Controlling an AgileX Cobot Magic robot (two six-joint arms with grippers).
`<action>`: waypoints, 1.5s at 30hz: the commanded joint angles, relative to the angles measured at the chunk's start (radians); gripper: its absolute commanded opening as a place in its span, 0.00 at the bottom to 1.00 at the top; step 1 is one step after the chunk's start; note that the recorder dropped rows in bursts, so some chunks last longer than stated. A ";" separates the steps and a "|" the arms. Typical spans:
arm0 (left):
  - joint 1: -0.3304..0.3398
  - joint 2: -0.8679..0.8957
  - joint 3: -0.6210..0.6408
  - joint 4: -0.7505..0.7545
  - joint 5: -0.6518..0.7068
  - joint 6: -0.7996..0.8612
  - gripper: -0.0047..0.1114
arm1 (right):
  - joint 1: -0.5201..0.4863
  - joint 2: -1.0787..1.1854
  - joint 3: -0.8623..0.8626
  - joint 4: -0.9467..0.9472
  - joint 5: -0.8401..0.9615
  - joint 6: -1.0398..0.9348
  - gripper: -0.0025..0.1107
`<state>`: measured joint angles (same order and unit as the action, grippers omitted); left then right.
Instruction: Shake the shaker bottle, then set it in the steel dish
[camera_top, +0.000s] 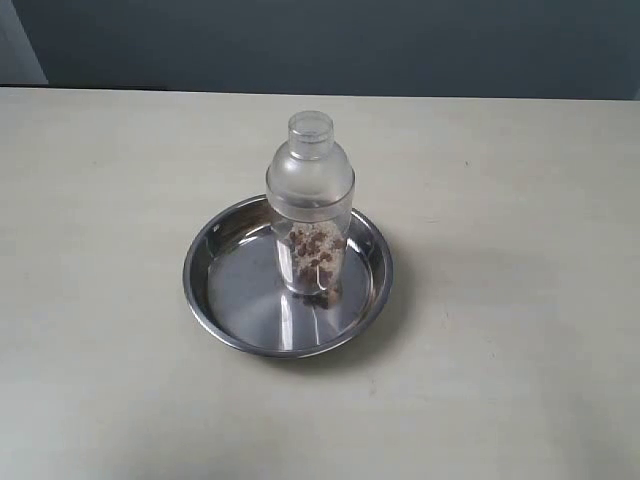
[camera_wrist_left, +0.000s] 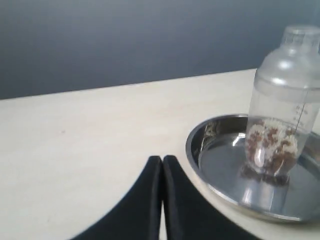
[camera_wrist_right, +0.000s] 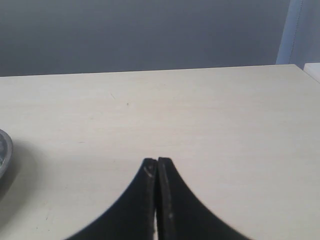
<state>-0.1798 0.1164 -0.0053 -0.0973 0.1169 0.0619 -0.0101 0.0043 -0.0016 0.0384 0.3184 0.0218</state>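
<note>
The shaker bottle (camera_top: 311, 205) stands upright inside the steel dish (camera_top: 222, 300), near the dish's middle, brown bits showing in its lower half. The left wrist view shows the same shaker bottle (camera_wrist_left: 282, 107) in the steel dish (camera_wrist_left: 215, 165), with my left gripper (camera_wrist_left: 162, 159) shut and empty, beside the dish rim and apart from the bottle. My right gripper (camera_wrist_right: 157, 161) is shut with nothing in it, over bare table, with just a sliver of the steel dish (camera_wrist_right: 4, 152) at the edge of that view. Neither gripper appears in the exterior view.
The pale table top (camera_top: 520, 200) spreads on all sides of the dish. Its far edge (camera_top: 320, 94) meets a dark grey wall. A white object (camera_wrist_right: 314, 70) shows at the table's corner in the right wrist view.
</note>
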 joint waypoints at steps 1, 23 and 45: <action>0.020 -0.078 0.005 -0.006 0.151 -0.001 0.04 | 0.001 -0.004 0.002 -0.003 -0.012 -0.002 0.01; 0.220 -0.116 0.005 0.005 0.080 -0.001 0.04 | 0.001 -0.004 0.002 -0.003 -0.012 -0.002 0.01; 0.220 -0.116 0.005 0.024 0.077 -0.001 0.04 | 0.001 -0.004 0.002 -0.003 -0.012 -0.002 0.01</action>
<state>0.0371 0.0053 -0.0015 -0.0727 0.2084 0.0619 -0.0101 0.0043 -0.0016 0.0384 0.3184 0.0218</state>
